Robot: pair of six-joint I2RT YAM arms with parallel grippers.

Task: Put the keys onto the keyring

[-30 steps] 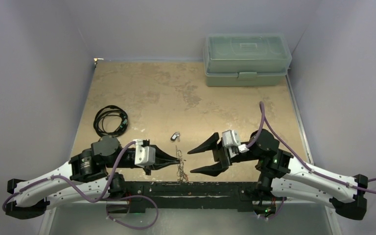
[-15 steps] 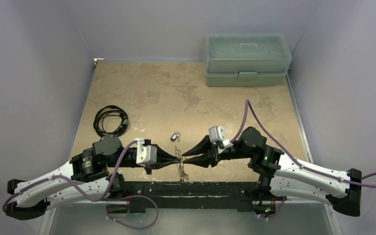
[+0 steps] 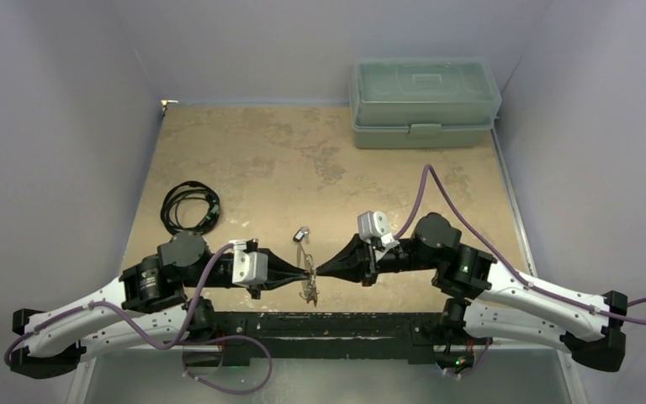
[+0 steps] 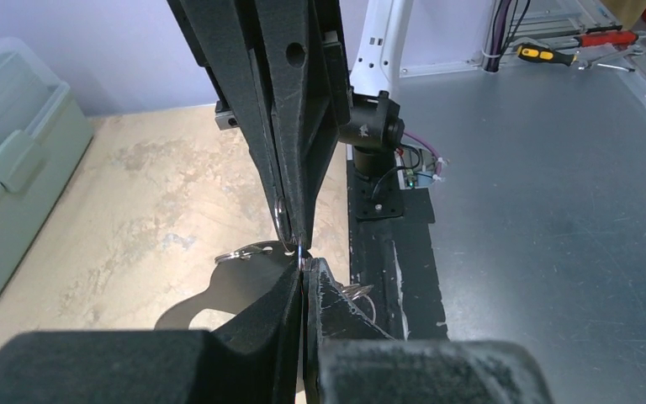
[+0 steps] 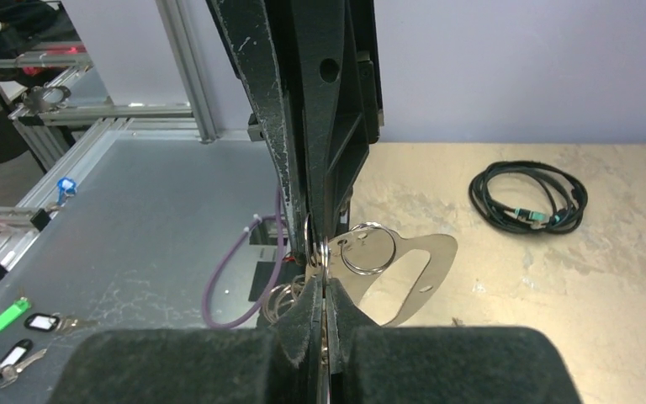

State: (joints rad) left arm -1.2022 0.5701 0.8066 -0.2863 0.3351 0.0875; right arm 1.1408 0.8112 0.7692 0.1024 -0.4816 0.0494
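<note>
The keyring (image 3: 309, 284), a flat silvery plate with a large oval cut-out and small rings along its edge, hangs above the table's near edge between both grippers. My left gripper (image 3: 306, 273) is shut on its edge; the plate (image 4: 240, 290) shows just left of the fingertips. My right gripper (image 3: 319, 271) meets it tip to tip and is shut on one small ring at the edge of the plate (image 5: 427, 268). A larger split ring (image 5: 368, 248) hangs from the plate. One tiny silvery key (image 3: 302, 233) lies on the table just behind the grippers.
A grey-green lidded box (image 3: 425, 103) stands at the back right. A black coiled cable (image 3: 189, 207) lies at the left. The black base rail (image 3: 328, 323) runs under the grippers. Tagged keys (image 5: 25, 324) lie on the grey metal bench beyond the table.
My right gripper has swung left from open and apart to the keyring and shut on it. The left gripper has held the keyring still.
</note>
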